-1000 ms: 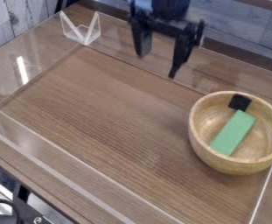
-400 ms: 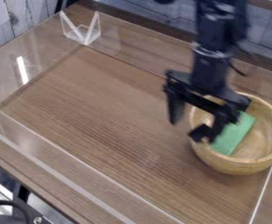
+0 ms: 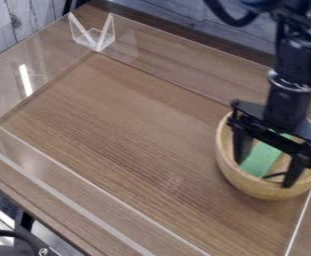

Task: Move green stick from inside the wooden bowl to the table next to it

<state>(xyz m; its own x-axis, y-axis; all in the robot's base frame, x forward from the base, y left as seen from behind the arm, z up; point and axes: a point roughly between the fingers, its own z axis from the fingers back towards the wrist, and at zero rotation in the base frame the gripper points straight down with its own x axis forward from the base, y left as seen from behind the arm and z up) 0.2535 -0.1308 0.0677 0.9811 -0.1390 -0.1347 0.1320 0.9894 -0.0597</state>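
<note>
Nearest us, at about four o'clock on the table (image 3: 118,130), sits the wooden bowl (image 3: 233,163), and we see the green stick (image 3: 263,157) lying inside it, not yet grasped. Our gripper (image 3: 270,150) hangs over the bowl with its jaws spread wide, straddling the stick. We judge this the reach-in step: next we must sink, clench, then lift.

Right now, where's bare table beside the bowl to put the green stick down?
Bare table runs left of the wooden bowl, up to the clear wall. Crowded: the open gripper straddles the green stick inside the bowl; the right edge wall sits close.
</note>
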